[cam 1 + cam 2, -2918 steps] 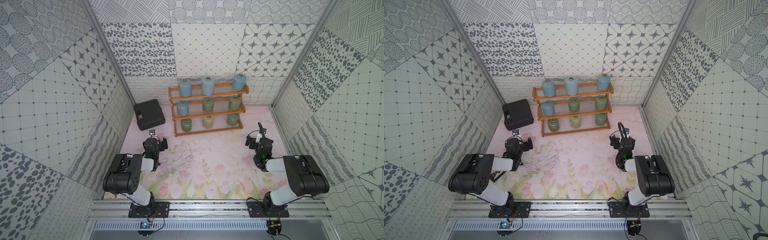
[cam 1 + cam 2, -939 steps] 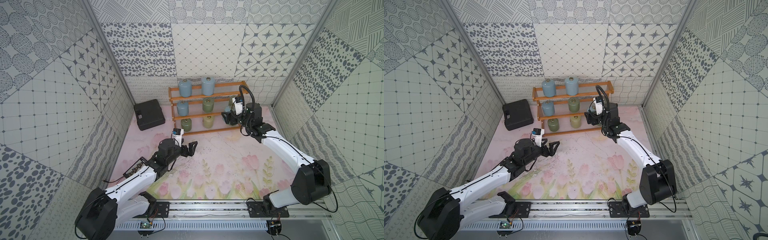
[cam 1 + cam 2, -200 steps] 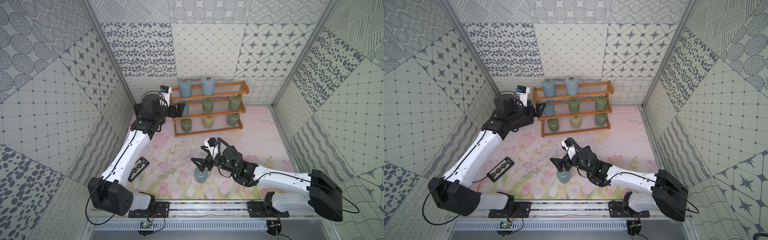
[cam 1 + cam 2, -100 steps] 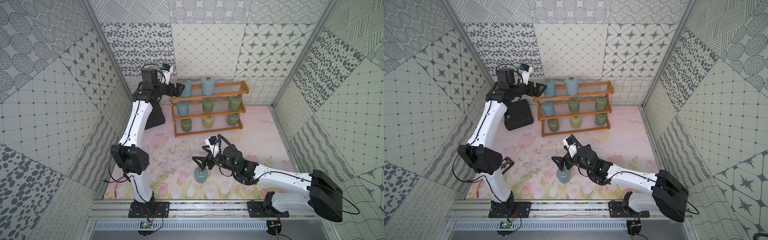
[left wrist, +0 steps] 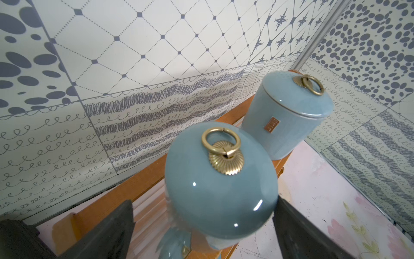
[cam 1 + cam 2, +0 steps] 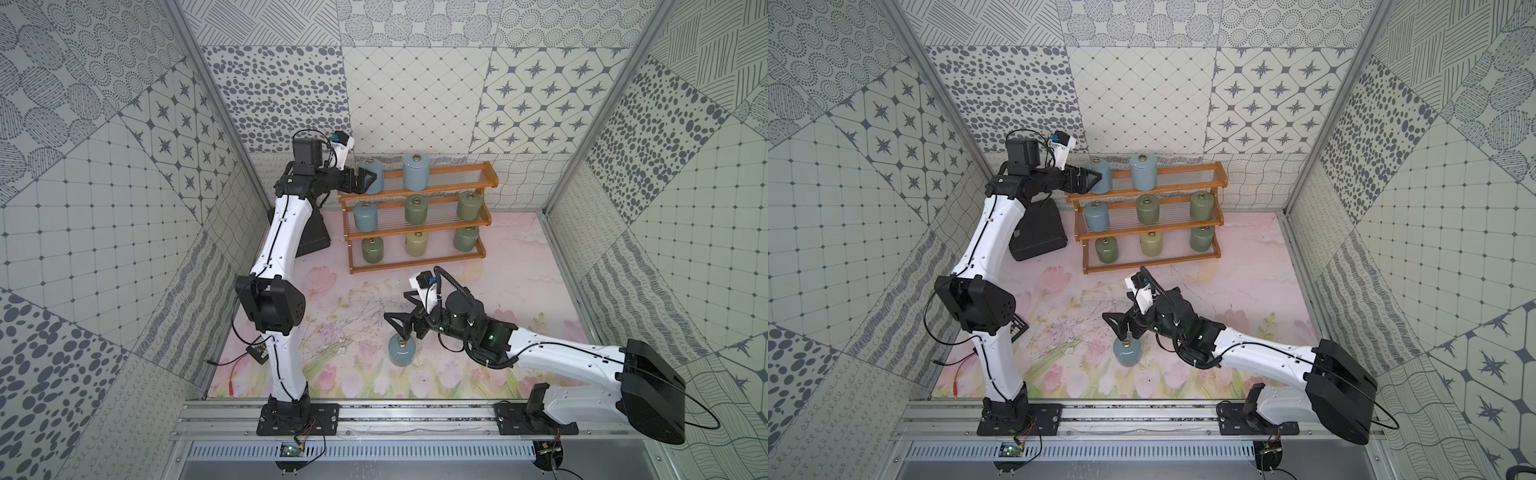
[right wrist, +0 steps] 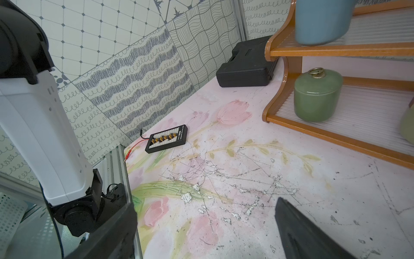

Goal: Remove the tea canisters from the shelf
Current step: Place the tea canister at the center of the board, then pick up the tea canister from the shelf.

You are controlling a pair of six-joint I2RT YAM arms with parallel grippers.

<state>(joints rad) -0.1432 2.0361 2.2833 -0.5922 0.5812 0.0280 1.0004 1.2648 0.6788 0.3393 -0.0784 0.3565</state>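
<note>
The shelf holds several tea canisters on its three tiers. My left gripper is open at the left end of the top tier. Its jaws stand on either side of a blue canister; one finger is close against it, the other stands apart. A second blue canister stands beside it. Another blue canister stands on the mat. My right gripper hangs open just above and behind it, with nothing between its jaws.
A black case lies left of the shelf, partly behind my left arm. A small black connector board with a red wire lies near the left wall. A green canister sits on the bottom tier.
My left arm rose from over the mat to the top tier and brought its open jaws around the left blue canister. My right gripper moved to just above the canister on the mat.
</note>
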